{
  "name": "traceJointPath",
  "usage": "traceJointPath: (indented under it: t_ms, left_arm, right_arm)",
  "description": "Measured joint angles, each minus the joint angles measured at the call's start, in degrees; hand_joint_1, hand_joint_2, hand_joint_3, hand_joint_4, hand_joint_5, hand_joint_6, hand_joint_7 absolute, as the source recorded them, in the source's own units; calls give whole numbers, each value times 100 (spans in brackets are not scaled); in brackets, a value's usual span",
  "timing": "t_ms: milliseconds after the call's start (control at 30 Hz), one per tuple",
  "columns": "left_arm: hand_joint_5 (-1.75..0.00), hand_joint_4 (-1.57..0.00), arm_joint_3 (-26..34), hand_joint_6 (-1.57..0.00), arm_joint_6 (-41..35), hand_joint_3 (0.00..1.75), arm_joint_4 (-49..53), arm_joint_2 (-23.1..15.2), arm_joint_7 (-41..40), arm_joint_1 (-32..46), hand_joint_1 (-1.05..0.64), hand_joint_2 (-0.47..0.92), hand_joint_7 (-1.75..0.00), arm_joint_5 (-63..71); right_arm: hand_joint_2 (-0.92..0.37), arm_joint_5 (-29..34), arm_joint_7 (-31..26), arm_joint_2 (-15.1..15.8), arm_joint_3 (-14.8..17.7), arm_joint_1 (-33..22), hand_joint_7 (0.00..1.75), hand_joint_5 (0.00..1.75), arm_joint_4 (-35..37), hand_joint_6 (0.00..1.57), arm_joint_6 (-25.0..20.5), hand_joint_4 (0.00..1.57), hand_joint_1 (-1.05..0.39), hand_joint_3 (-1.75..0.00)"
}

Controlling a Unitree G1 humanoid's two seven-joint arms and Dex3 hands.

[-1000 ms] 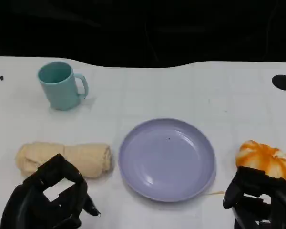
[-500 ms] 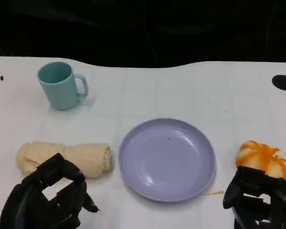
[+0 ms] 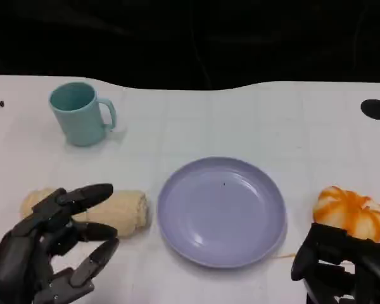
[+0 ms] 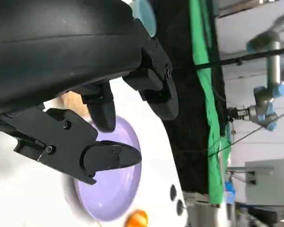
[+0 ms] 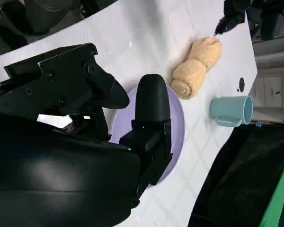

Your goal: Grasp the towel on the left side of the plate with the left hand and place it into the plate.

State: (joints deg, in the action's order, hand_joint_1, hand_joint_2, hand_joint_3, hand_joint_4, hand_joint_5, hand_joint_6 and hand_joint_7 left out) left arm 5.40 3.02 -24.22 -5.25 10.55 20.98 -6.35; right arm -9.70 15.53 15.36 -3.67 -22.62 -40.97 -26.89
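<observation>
A rolled beige towel (image 3: 117,209) lies on the white table just left of the lavender plate (image 3: 221,211). My left hand (image 3: 54,250) hovers over the towel's near left end with its fingers spread apart, holding nothing; it hides part of the roll. In the left wrist view the spread fingers (image 4: 104,111) reach toward the plate (image 4: 116,187). My right hand (image 3: 342,269) rests at the lower right with fingers curled in, holding nothing. The right wrist view shows the towel (image 5: 197,66) beyond the plate (image 5: 176,124).
A teal mug (image 3: 82,114) stands at the back left. An orange and white pumpkin (image 3: 351,212) sits right of the plate, just beyond my right hand. The table's far edge runs along a dark backdrop.
My left hand has opened from a curled pose, its fingers now spread forward over the towel's near end. The right hand and the objects have stayed put.
</observation>
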Motion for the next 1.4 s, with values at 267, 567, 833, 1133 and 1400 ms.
traceJointPath:
  t_ms: [267,567,833,1133,1400]
  left_arm:
    - [-66,-19,52,-37,318,3,-101,-825,-109,-264,-41,88,-5,1813]
    - [-40,-23,-203,-32,-84,0,-276,-1941,-103,-935,-50,82,-1,4733]
    - [-27,-34,-807,-34,-452,1,143,-2166,229,-1557,-54,83,-1,5858]
    - [-12,-46,-1526,-40,-702,0,1563,-2209,410,-2434,-51,83,-1,6295]
    - [-7,-48,-2114,-41,-863,0,2756,-2181,373,-3166,-50,85,0,6415]
  right_arm:
    - [-72,-10,-54,-8,-37,16,162,175,-8,52,-82,67,-3,-101]
    - [-71,0,-51,-5,-47,30,160,175,25,54,-43,67,-6,-100]
    - [-71,-3,-36,-2,-40,16,158,175,101,55,26,66,-6,-99]
    - [-71,0,-22,1,-46,9,157,175,113,56,101,67,-8,-98]
    - [-70,10,-48,4,-48,-6,156,175,111,57,101,67,-9,-98]
